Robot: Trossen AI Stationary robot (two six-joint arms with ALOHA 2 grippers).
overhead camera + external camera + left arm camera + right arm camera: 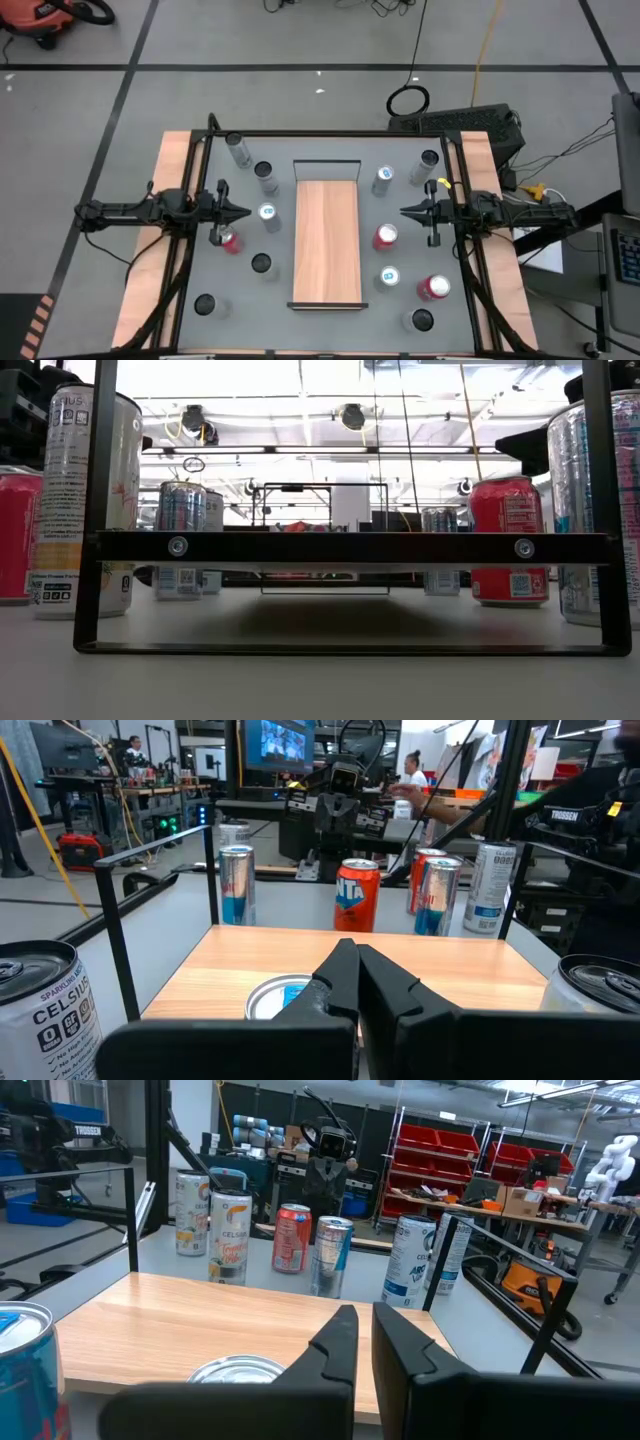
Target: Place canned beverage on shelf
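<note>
The shelf point(326, 243) is a long light-wood board lying down the middle of the grey table, with a thin black wire rail point(326, 165) at its far end. Several canned beverages stand upright on the tabletop on both sides of it. My left gripper point(245, 212) is shut and empty at the shelf's left, pointing level toward a blue-topped can point(267, 213), with a red can point(229, 238) beside it. My right gripper point(405, 211) is shut and empty at the shelf's right, pointing at the shelf, with a red can point(385, 236) just nearer.
Cans stand left of the shelf point(237, 150) point(261, 264) point(205, 304) and right of it point(385, 178) point(429, 162) point(433, 288). A black frame point(300, 134) rings the table. The board's wooden top point(400, 960) is bare. People and workshop gear show beyond the table.
</note>
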